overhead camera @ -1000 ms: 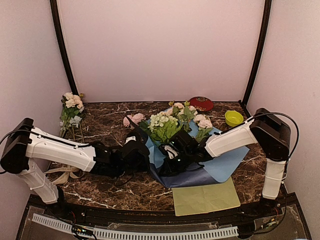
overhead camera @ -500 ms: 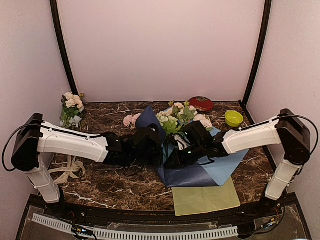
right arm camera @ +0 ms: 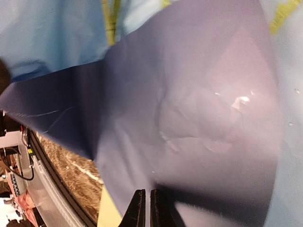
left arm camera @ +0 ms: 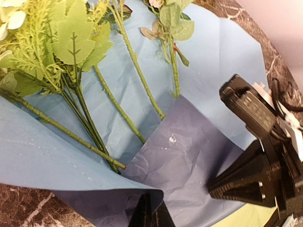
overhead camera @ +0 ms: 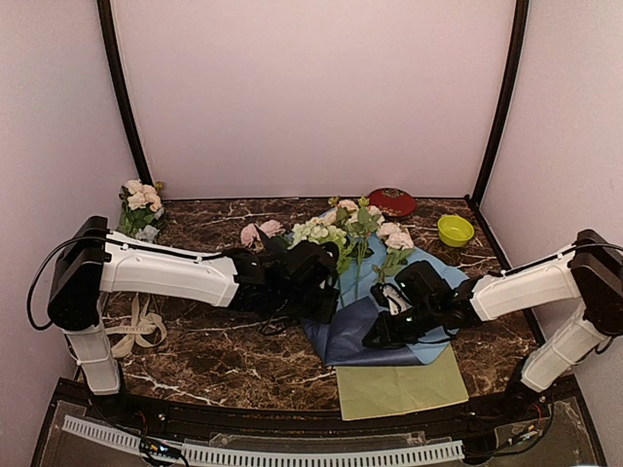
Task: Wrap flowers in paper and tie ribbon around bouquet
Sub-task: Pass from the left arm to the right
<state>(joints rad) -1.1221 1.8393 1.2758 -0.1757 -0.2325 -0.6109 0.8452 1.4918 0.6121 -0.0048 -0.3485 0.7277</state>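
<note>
The flowers lie on the light blue face of the paper; their green stems run down under a folded-up dark navy flap. My left gripper is shut on the paper's left edge, and the sheet curls over its fingertips. My right gripper is on the flap's right side, jaws together with only a hairline slit. Its tips sit against the dark face, and no paper shows between them. The ribbon lies loose at the far left.
A yellow-green sheet lies in front of the paper. A second bunch of flowers stands at the back left, and pink roses lie mid-table. A red dish and a green bowl sit at the back right.
Both grippers have shifted right. My right gripper has drawn back to the right. The raised navy fold has dropped flat over the stem ends.
</note>
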